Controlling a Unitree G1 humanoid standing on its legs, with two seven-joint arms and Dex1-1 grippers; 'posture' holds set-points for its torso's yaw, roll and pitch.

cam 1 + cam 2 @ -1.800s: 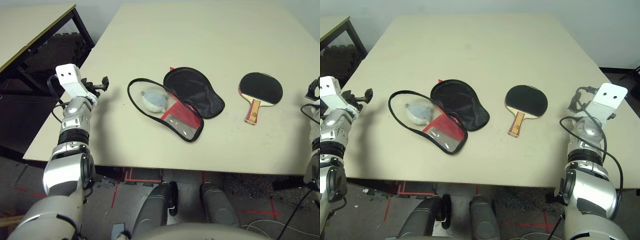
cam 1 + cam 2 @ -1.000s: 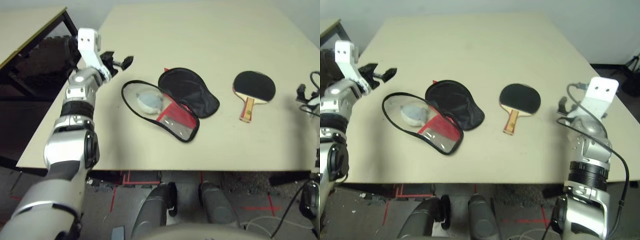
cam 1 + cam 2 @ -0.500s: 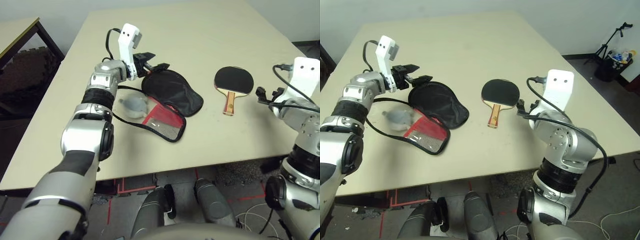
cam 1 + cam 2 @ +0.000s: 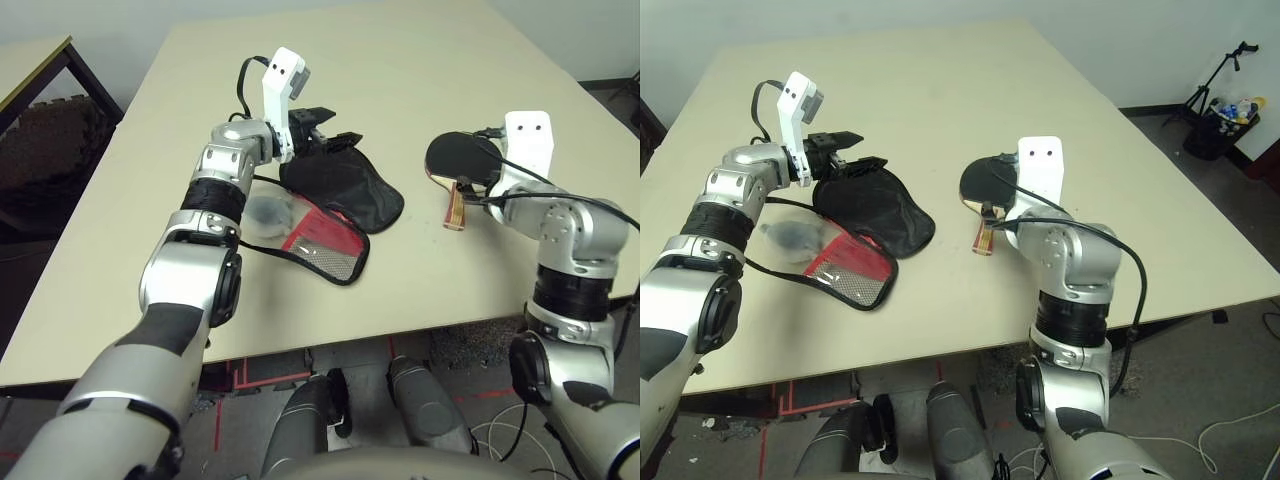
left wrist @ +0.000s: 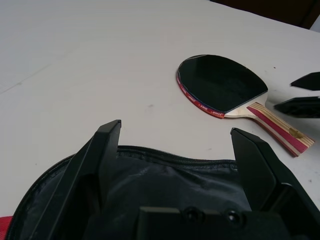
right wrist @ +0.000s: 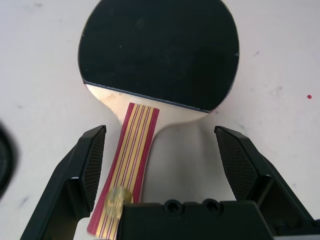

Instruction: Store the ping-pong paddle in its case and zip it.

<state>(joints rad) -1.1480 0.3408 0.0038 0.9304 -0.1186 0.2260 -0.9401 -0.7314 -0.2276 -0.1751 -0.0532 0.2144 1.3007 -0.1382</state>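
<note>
Two grippers hang over the tan table (image 4: 420, 270), both with fingers spread wide and nothing between them. The case (image 4: 335, 190) lies unzipped near the middle of the table, its black flap folded back beside the red mesh-pocket half; the left gripper (image 5: 180, 150) hovers over the flap's far rim, at about twelve o'clock from it. At three o'clock from the case, apart from it, the ping-pong paddle (image 6: 157, 55) lies flat, black face up, and the right gripper (image 6: 160, 165) straddles its striped handle without touching.

Even bright light, soft shadows
</note>
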